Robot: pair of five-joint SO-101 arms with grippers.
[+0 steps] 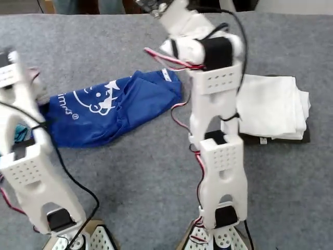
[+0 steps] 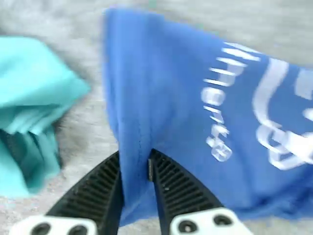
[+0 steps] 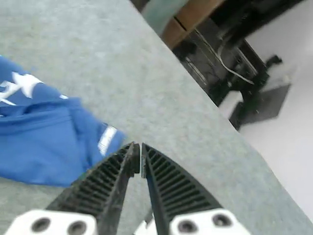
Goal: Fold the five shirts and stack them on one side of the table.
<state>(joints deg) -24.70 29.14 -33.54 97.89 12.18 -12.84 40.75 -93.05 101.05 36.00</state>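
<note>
A blue shirt (image 1: 112,109) with white print lies crumpled on the grey table (image 1: 130,177), left of centre. My left gripper (image 2: 136,164) is shut on a fold at that blue shirt's (image 2: 195,107) left end, with cloth pinched between its black fingers (image 2: 168,183). A teal shirt (image 2: 29,98) lies bunched beside it, seen as a teal patch (image 1: 21,133) under the left arm. My right gripper (image 3: 138,149) is shut on nothing, held above the table just past the blue shirt's collar label (image 3: 106,139). Folded white shirts (image 1: 270,107) are stacked on a dark one (image 1: 281,139) at the right.
The right arm (image 1: 216,130) stands mid-table between the blue shirt and the stack. Its cables (image 1: 179,117) hang near the blue shirt's right end. The table's far edge (image 3: 195,83) runs close behind the right gripper, with furniture beyond it.
</note>
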